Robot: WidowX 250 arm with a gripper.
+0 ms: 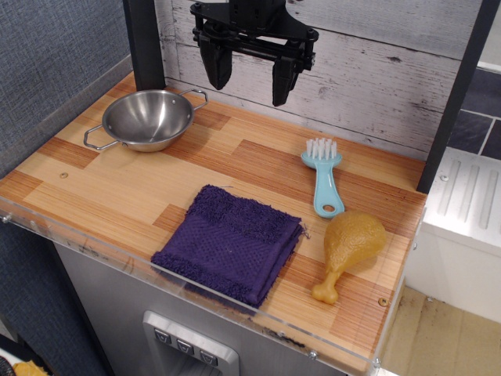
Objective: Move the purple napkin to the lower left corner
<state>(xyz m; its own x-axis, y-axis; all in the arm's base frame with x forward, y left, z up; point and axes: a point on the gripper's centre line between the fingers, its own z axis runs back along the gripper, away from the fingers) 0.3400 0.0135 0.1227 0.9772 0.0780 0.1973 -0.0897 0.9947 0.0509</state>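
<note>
The purple napkin (229, 244) lies folded flat on the striped wooden countertop, near the front edge and a little right of the middle. The lower left corner (23, 205) of the countertop, edged by a clear acrylic lip, has bare wood. My gripper (249, 77) hangs high at the back, above the counter and to the right of the steel bowl. Its two black fingers are spread apart and hold nothing. It is far from the napkin.
A steel bowl (147, 118) with two handles stands at the back left. A light blue brush (325, 177) lies right of centre, and a yellow toy chicken drumstick (348, 249) lies to the right of the napkin. A black post (145, 43) rises at the back left.
</note>
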